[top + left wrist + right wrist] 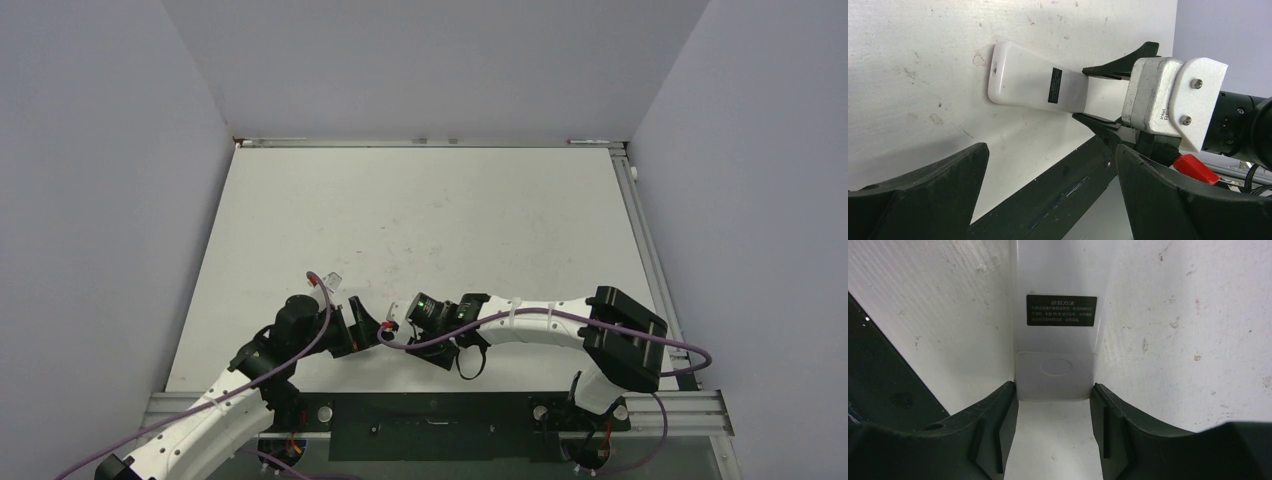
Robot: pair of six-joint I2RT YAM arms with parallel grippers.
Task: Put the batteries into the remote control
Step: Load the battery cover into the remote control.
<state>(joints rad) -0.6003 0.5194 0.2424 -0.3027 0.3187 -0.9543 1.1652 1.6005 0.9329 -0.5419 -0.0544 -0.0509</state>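
Right arm [540,325]: stretched low leftward along near tabletop [420,210] edge; right pincer [1053,389] clamped on 1 end of remote control [1033,82], labelled back up. Left arm [215,415]: bent; left pincer [1048,200] spread wide, facing remote control, not touching.

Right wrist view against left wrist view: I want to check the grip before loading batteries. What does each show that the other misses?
Only the right wrist: the battery cover with its oval thumb dent, and the label's print up close. Only the left wrist: the remote control's whole outline, rounded far end included, and the left end effector open, empty. Both: the right end effector clamped on the remote's sides, labelled back up, the table beneath.
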